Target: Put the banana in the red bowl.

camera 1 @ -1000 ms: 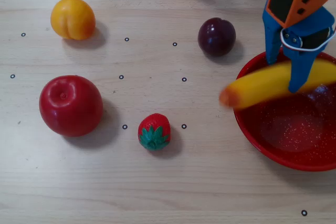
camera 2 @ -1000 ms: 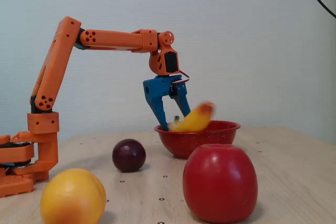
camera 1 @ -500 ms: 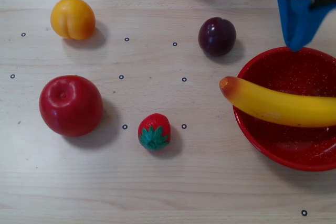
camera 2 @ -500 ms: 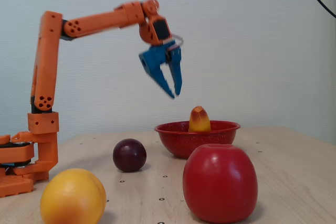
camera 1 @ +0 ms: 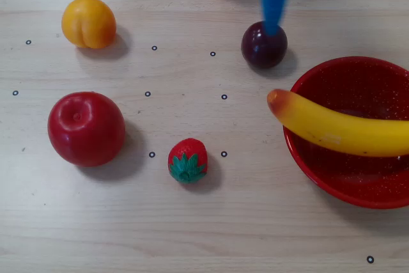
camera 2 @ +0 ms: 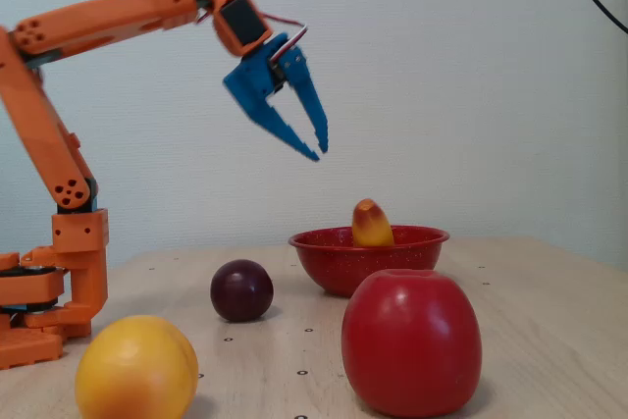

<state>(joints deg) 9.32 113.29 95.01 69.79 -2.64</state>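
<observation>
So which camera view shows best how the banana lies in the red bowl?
The overhead view: the banana lies across the red bowl, its orange tip reaching past the left rim. In the fixed view only that tip shows above the rim.

Looks like a hobby or lab test bench: pale wood-grain tabletop (camera 1: 255,222) marked with a grid of small black ring dots (camera 1: 223,96), plain white wall (camera 2: 471,66) behind, orange 3D-printed arm (camera 2: 88,22) clamped at the edge, toy plastic fruit laid out.
</observation>
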